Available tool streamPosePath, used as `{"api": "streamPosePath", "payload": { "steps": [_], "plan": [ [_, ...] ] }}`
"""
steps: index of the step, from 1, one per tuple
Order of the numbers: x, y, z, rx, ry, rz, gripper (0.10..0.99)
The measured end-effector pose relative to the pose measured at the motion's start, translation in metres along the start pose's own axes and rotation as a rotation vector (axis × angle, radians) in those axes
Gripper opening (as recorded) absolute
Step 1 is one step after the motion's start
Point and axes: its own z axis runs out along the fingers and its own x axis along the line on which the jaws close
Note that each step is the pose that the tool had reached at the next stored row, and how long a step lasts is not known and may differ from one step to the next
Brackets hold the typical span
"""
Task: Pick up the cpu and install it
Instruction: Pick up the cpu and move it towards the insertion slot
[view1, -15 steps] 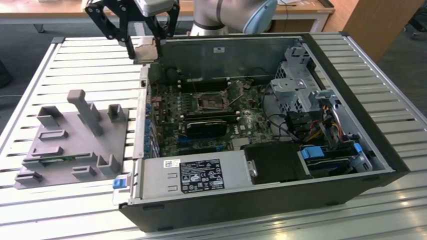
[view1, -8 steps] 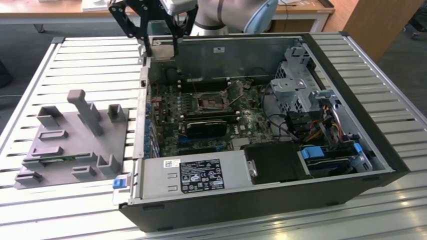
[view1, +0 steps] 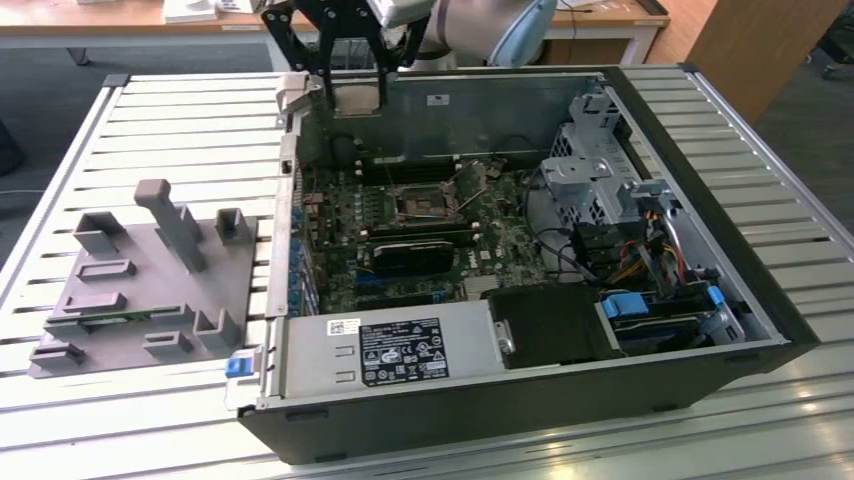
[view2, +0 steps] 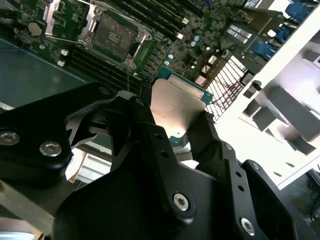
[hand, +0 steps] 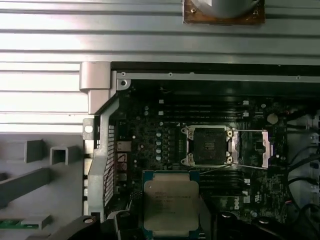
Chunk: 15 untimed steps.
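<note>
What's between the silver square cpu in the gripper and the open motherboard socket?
Nothing visible. The black gripper holds the flat silver square cpu in the air over the open black computer case. The square black socket on the green motherboard lies bare, its metal hold-down frame swung off to one side.
</note>
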Motion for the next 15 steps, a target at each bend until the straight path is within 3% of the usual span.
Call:
{"api": "streamPosePath", "payload": {
  "steps": [15],
  "plan": [
    [-0.0653,0.0045,0.0037,0.000,0.0001,0.000,0.537]
  ]
}}
